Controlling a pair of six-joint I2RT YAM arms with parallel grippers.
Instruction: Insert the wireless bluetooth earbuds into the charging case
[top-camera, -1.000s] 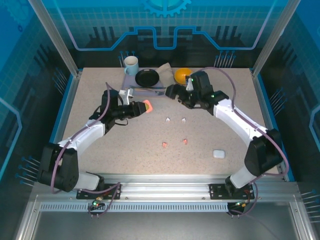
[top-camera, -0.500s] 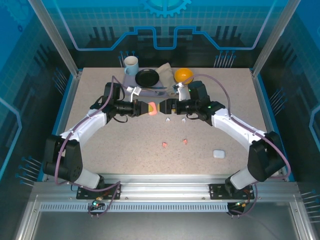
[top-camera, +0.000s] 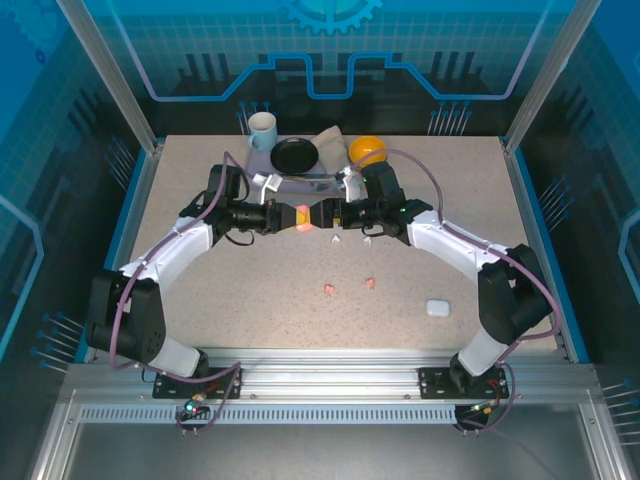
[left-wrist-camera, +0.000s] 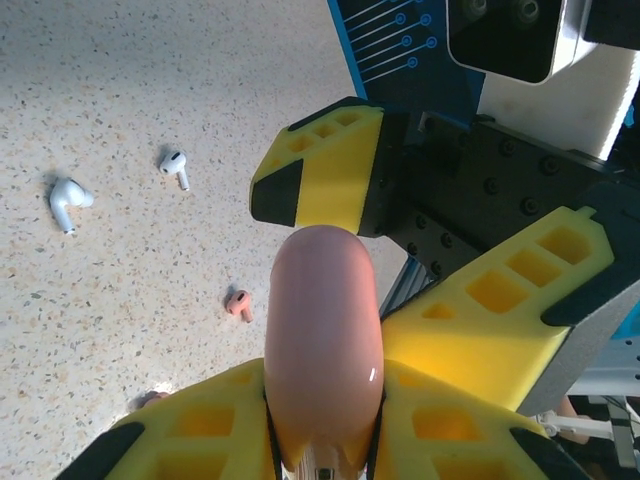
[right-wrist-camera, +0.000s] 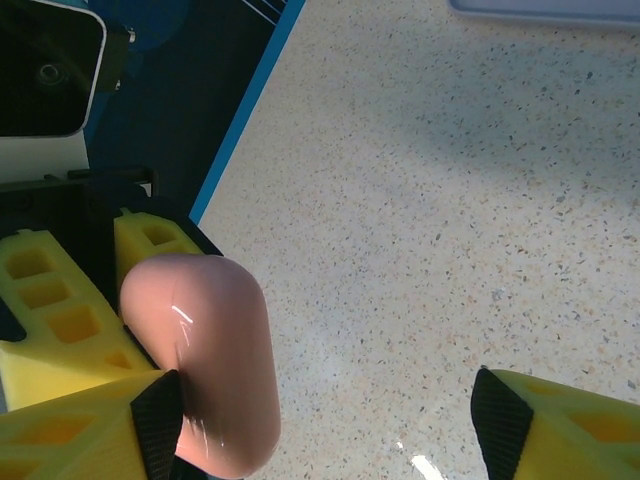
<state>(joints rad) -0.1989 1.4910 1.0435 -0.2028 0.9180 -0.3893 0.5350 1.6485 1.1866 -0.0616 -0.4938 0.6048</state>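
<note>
My left gripper (top-camera: 296, 217) is shut on a pink charging case (top-camera: 302, 217) and holds it above the table's middle. In the left wrist view the case (left-wrist-camera: 322, 330) sticks out from between my yellow fingers (left-wrist-camera: 190, 435). My right gripper (top-camera: 324, 215) faces it, open, with its jaws to either side of the case's free end. In the right wrist view the case (right-wrist-camera: 205, 360) lies against my left-hand finger (right-wrist-camera: 90, 435), far from the other. Two white earbuds (top-camera: 336, 240) (top-camera: 367, 240) and two pink earbuds (top-camera: 329, 290) (top-camera: 370, 284) lie on the table.
A closed white case (top-camera: 436, 308) lies at the right front. Along the back edge stand a light blue mug (top-camera: 262, 130), a black dish (top-camera: 294, 155), a crumpled cloth (top-camera: 330, 140) and an orange (top-camera: 367, 150) bowl.
My left gripper kept the pink case at the centre. My right gripper swung left to meet it, and its jaws have narrowed a little around the case's end.
</note>
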